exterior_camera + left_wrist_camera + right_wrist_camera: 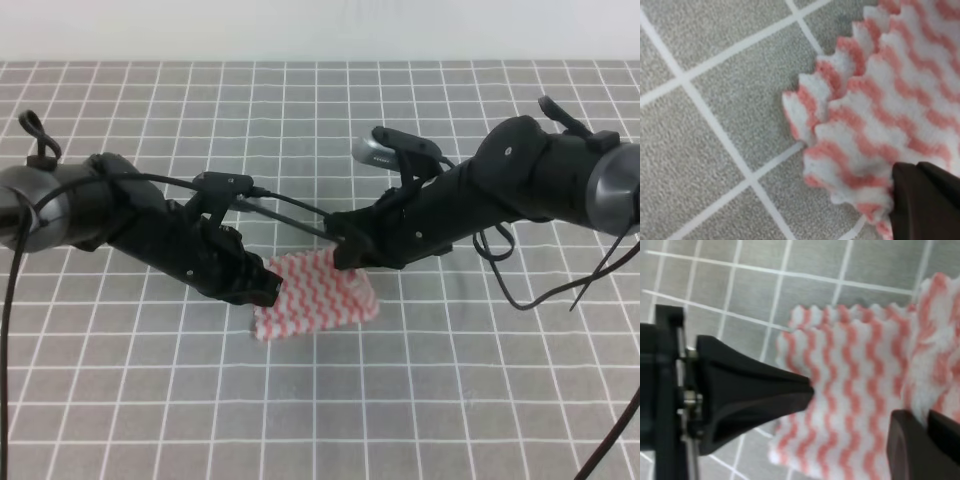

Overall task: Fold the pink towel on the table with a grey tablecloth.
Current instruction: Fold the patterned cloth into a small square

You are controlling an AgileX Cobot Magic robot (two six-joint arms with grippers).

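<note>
The pink towel (pixel 318 298), striped in pink-and-white zigzags, lies in the middle of the table with a grey tablecloth (pixel 450 400). It is doubled over: the left wrist view shows two jagged layers (pixel 875 110) stacked at a corner. My left gripper (pixel 268 288) sits low at the towel's left edge, with its fingers (pixel 925 200) closed on the top layer. My right gripper (pixel 348 258) is at the towel's far edge, shut (pixel 927 445) on a raised fold (pixel 935 335). The left gripper's closed tip (pixel 807 385) rests on the towel in the right wrist view.
Both black arms lean in over the towel from either side, and cables (pixel 290 205) hang between them. The white-lined grid cloth stretches all around the towel. A pale wall (pixel 320 30) borders the far edge.
</note>
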